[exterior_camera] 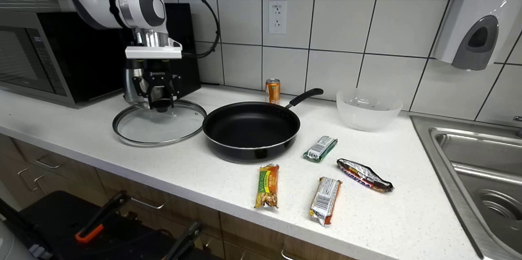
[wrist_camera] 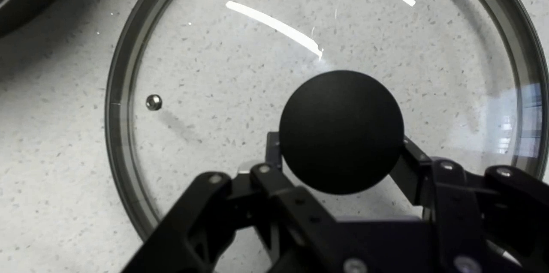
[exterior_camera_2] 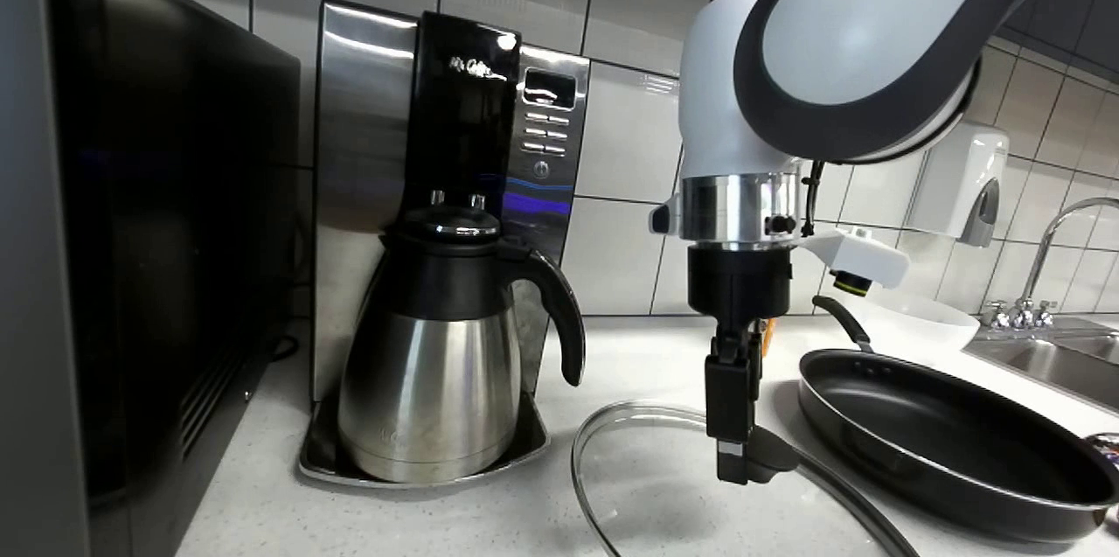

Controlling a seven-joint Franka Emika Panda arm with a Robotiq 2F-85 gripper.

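My pincer [wrist_camera: 342,148] grips the black knob [wrist_camera: 342,127] of the glass lid [exterior_camera: 161,127], which lies on the worktop [exterior_camera: 183,162], back from its front edge, beside the pan [exterior_camera: 251,127]. I judge this the end of the grasp; next calls for letting go of the knob.

Round glass lid [exterior_camera: 161,126], clear, black knob [wrist_camera: 342,132] upward, flat on white counter [exterior_camera: 226,176]

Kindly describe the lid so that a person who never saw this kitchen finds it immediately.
On the white counter, find the microwave, then the black pan. The lid is between them. Unlike the black pan, it is clear glass with a round black knob.
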